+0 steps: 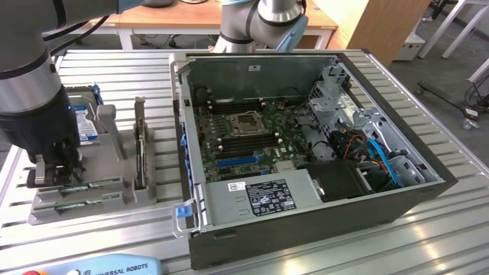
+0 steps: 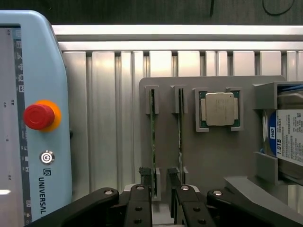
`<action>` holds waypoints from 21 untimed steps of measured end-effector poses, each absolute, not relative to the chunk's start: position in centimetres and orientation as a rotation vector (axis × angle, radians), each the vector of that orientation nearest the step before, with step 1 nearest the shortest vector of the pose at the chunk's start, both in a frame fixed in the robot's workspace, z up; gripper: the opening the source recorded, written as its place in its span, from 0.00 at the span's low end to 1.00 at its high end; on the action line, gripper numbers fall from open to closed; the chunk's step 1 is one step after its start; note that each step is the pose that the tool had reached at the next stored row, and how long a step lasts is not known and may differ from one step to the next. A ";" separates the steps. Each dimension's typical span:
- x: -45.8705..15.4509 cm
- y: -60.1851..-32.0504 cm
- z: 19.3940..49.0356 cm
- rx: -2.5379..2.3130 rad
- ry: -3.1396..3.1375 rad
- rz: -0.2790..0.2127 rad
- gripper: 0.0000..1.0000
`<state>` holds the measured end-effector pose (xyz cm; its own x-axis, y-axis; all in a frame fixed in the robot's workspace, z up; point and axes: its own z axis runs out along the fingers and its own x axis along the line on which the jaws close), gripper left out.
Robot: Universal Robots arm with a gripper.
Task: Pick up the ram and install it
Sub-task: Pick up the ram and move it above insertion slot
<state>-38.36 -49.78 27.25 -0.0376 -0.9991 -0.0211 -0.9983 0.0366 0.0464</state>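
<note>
Two thin green sticks stand on edge in a grey holder (image 2: 218, 156). The ram (image 2: 152, 142) is the one nearer the teach pendant; the alike stick (image 2: 180, 137) stands parallel beside it. My gripper (image 2: 161, 190) is low over one end of the holder, open. The ram's end sits in the gap, close against one black finger (image 2: 142, 201), and the other finger (image 2: 182, 201) sits at the end of the second stick. In the exterior view my gripper (image 1: 57, 175) hangs over the holder (image 1: 46, 215) at that view's left, beside the open computer case (image 1: 306, 143).
A processor chip (image 2: 220, 109) and a hard drive (image 2: 289, 137) rest in the same holder. A dark expansion card (image 1: 140, 146) stands upright on it. The teach pendant (image 2: 33, 118) lies beside the holder on the slatted table. Inside the case is the motherboard (image 1: 244, 132).
</note>
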 end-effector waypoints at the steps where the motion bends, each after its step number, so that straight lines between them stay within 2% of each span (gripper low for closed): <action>1: -38.4 -49.8 27.1 2.167 -2.249 -0.075 0.27; 12: -38.4 -49.8 25.1 2.167 -2.249 -0.075 0.27; 21: -38.4 -50.3 24.8 2.168 -2.249 -0.075 0.27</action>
<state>-38.35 -50.30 24.84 -0.0372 -0.9991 -0.0212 -0.9983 0.0362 0.0463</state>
